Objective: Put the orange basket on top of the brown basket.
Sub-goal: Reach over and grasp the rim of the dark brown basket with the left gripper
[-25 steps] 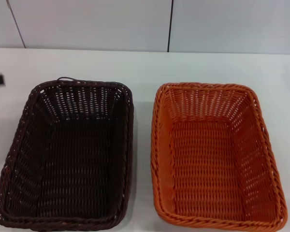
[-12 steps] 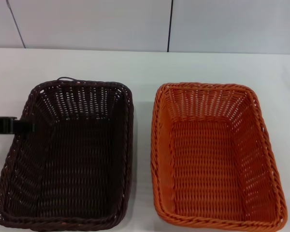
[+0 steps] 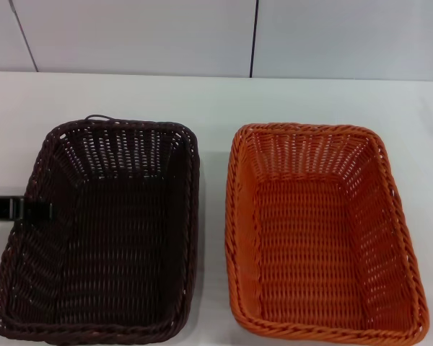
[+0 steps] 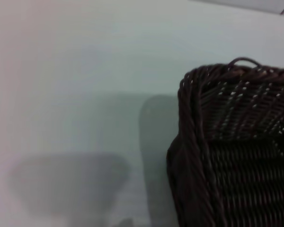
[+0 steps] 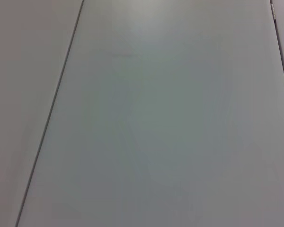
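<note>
You have the brown basket (image 3: 101,231) sitting on the white worktop (image 3: 209,101) at the robot's left, and the orange basket (image 3: 321,231) beside it at the robot's right. A narrow strip of bare worktop separates their long sides; they do not touch. Both stand flat, open side up, with nothing inside.

Left gripper (image 3: 18,209): you see it in the head view as a dark bar entering from the left edge and reaching the brown basket's outer left rim, about midway along that side. Whether it touches the rim cannot be told, and you cannot tell if its fingers are open or closed. The left wrist view shows one corner of the brown basket (image 4: 236,151) and bare worktop (image 4: 75,94) next to it.

Right gripper: not visible in any view. The right wrist view shows only plain pale surface.
</note>
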